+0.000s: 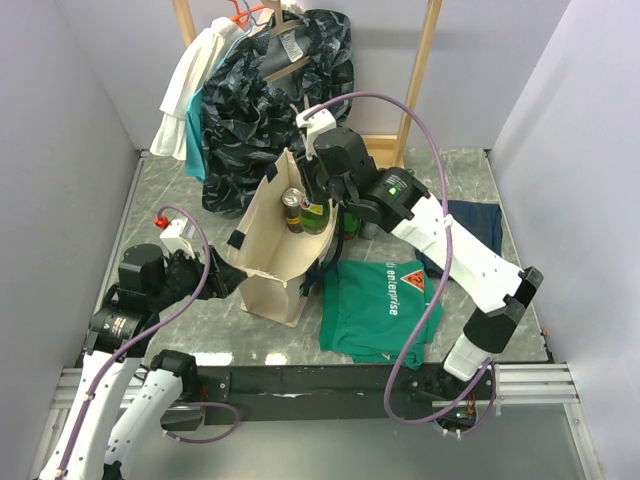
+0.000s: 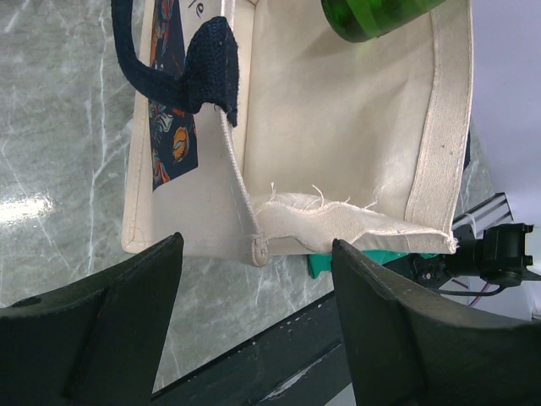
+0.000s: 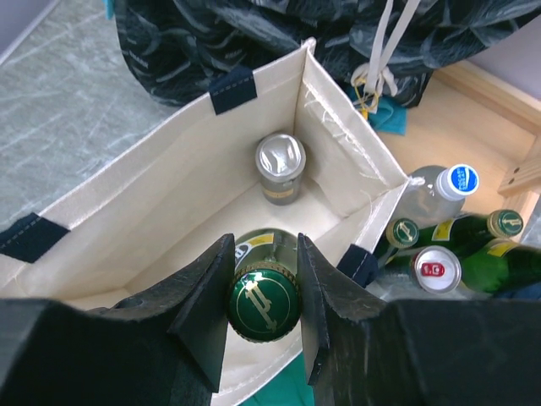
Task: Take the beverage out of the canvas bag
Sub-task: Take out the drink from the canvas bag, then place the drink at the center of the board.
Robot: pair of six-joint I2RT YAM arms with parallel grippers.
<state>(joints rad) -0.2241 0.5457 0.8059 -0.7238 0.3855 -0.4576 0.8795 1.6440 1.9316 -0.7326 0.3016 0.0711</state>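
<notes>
The cream canvas bag [image 1: 268, 240] with navy straps stands open in the middle of the table. Inside it are a green glass bottle [image 3: 263, 306] and a silver-topped can [image 3: 281, 165]. My right gripper [image 3: 263, 304] reaches down into the bag's mouth and is shut on the green bottle's capped neck [image 1: 316, 212]. My left gripper [image 2: 256, 244] is open at the bag's near left corner, and the frayed rim seam [image 2: 260, 248] lies level with its fingertips. The bottle's green body [image 2: 372, 17] shows at the top of the left wrist view.
Outside the bag's right wall stand a clear bottle with a blue cap [image 3: 448, 182], green bottles [image 3: 404, 233] and a red-topped can [image 3: 437, 269]. A green T-shirt [image 1: 380, 305] lies beside the bag. A dark patterned garment [image 1: 280, 100] hangs on the wooden rack behind.
</notes>
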